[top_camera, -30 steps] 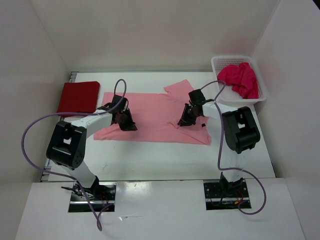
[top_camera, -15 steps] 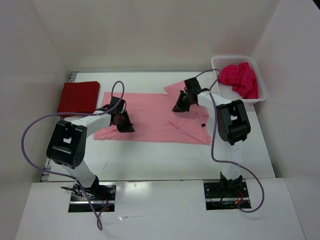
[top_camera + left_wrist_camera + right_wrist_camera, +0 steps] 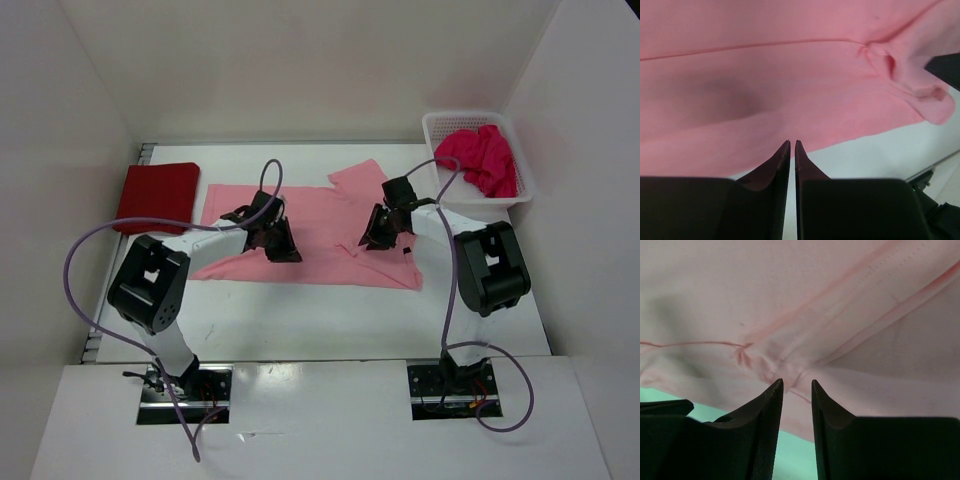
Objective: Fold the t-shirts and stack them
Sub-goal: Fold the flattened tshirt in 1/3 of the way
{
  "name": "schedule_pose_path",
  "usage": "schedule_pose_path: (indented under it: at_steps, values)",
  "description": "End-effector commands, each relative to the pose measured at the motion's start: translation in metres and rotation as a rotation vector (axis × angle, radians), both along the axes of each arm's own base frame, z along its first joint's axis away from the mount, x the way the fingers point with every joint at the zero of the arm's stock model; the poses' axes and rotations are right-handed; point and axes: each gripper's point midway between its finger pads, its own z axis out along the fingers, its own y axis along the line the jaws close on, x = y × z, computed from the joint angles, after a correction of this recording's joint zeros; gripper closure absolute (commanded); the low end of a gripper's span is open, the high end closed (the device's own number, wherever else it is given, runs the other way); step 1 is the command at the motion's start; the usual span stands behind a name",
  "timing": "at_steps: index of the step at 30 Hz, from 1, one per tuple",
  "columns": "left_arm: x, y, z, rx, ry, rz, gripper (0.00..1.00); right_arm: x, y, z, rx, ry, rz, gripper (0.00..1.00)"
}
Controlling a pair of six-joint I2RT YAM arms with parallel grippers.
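Observation:
A light pink t-shirt (image 3: 320, 225) lies spread flat across the middle of the table. My left gripper (image 3: 283, 245) is low over its front-left part; in the left wrist view the jaws (image 3: 790, 143) are shut and empty at the shirt's (image 3: 790, 75) near hem. My right gripper (image 3: 372, 238) is low over the shirt's right side, near the sleeve seam (image 3: 790, 347); its jaws (image 3: 797, 382) stand a little apart with nothing between them. A folded dark red t-shirt (image 3: 157, 195) lies at the back left. A magenta-pink t-shirt (image 3: 480, 155) is bundled in the basket.
The white mesh basket (image 3: 475, 116) stands at the back right corner. White walls close the table on three sides. Bare white table (image 3: 300, 315) runs between the pink shirt and the arm bases. Purple cables loop off both arms.
My left gripper has slid right along the pink shirt's front. My right gripper went up toward the back sleeve, then came back down to the shirt's right side.

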Motion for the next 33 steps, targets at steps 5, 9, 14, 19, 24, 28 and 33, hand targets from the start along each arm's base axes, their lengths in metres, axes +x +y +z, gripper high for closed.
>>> schedule_pose_path:
  at_steps: [5, 9, 14, 19, 24, 28, 33]
  values:
    - [0.008, -0.024, 0.005, -0.059, -0.024, -0.042, 0.87, 0.025, -0.003, -0.002, -0.007, -0.047, -0.002, 0.65]
    - [0.004, -0.019, -0.004, -0.043, -0.011, -0.036, 0.87, 0.026, -0.002, -0.011, -0.010, -0.019, -0.010, 0.65]
    - [-0.006, -0.014, -0.016, -0.030, 0.016, -0.035, 0.87, 0.022, 0.000, -0.024, -0.001, 0.020, 0.002, 0.73]
    - [-0.008, -0.011, -0.020, -0.019, 0.021, -0.030, 0.87, 0.030, 0.003, -0.013, 0.010, -0.001, -0.006, 0.91]
    - [-0.014, -0.008, -0.026, -0.010, 0.039, -0.030, 0.86, 0.051, 0.012, -0.005, 0.030, -0.014, -0.006, 0.93]
    - [-0.016, -0.006, -0.023, -0.004, 0.034, -0.025, 0.86, 0.084, 0.024, 0.010, 0.068, -0.064, -0.016, 0.94]
    - [-0.008, -0.008, -0.004, -0.010, 0.001, -0.019, 0.86, 0.110, 0.041, 0.027, 0.129, -0.090, 0.007, 0.72]
